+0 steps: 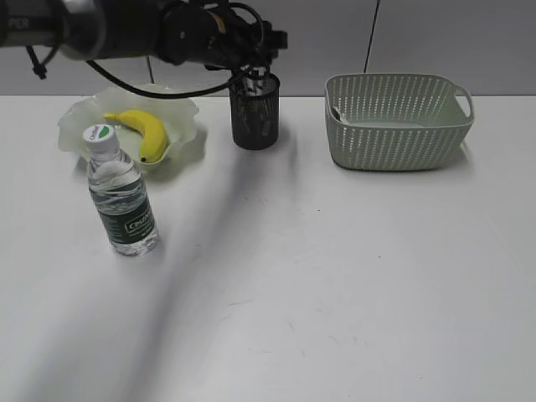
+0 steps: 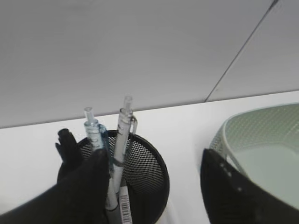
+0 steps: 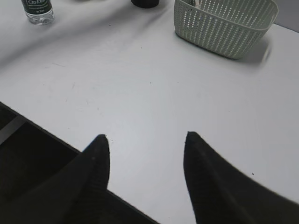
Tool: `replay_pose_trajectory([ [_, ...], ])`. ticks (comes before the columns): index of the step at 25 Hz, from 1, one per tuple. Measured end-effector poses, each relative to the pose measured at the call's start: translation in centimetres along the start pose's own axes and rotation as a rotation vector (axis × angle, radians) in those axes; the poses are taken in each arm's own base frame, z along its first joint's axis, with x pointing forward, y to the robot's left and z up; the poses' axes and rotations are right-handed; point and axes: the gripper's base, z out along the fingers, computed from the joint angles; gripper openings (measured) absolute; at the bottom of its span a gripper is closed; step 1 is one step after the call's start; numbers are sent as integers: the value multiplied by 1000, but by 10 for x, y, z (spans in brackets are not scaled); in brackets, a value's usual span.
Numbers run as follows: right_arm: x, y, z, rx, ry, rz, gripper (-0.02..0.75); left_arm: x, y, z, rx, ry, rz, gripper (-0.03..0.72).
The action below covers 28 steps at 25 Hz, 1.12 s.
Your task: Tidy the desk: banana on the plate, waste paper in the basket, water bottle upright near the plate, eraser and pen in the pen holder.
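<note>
My left gripper (image 1: 251, 60) hangs over the black mesh pen holder (image 1: 255, 110) at the back of the desk (image 1: 335, 276). In the left wrist view its jaws (image 2: 154, 156) stand wide apart, holding nothing. Two pale pens (image 2: 122, 140) stand in the holder (image 2: 149, 168), next to the left finger (image 2: 93, 177). The banana (image 1: 142, 130) lies on the wavy green plate (image 1: 188, 138). In front of the plate the water bottle (image 1: 121, 197) stands upright. The green basket (image 1: 398, 121) is at the back right. I cannot make out the eraser or the waste paper. My right gripper (image 3: 147, 140) is open above the desk's near edge.
A dark stub (image 2: 67, 144) sticks up at the holder's left rim. The basket (image 2: 261, 140) stands close to the holder's right side. In the right wrist view the bottle (image 3: 37, 10) and basket (image 3: 224, 25) are far off, and a dark drop (image 3: 28, 154) lies beyond the desk edge.
</note>
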Motion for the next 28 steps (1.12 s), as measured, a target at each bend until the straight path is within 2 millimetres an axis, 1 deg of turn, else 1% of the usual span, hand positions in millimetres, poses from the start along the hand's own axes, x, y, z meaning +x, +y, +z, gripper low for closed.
replay_pose_trajectory([
  [3, 0, 0, 0, 0, 0, 0, 414, -18, -5, -21, -13, 12, 0, 466],
  [6, 0, 0, 0, 0, 0, 0, 414, -41, -10, -52, -46, 38, 31, 466],
  [7, 0, 0, 0, 0, 0, 0, 414, -46, -10, -61, -67, 61, 47, 466],
  [10, 0, 0, 0, 0, 0, 0, 414, -64, -10, -98, -141, 123, 90, 466],
  [13, 0, 0, 0, 0, 0, 0, 414, -78, -10, -141, -217, 211, 101, 466],
  [18, 0, 0, 0, 0, 0, 0, 414, -85, -4, -210, -348, 412, 149, 435],
  [21, 0, 0, 0, 0, 0, 0, 414, -92, -3, -245, -372, 414, 184, 393],
  [23, 0, 0, 0, 0, 0, 0, 414, -95, -3, -274, -364, 384, 187, 362],
  [25, 0, 0, 0, 0, 0, 0, 414, -90, -2, -302, -355, 368, 183, 333],
  [27, 0, 0, 0, 0, 0, 0, 414, -82, 1, -336, -340, 342, 175, 299],
  [28, 0, 0, 0, 0, 0, 0, 414, -73, 3, -348, -335, 346, 171, 286],
])
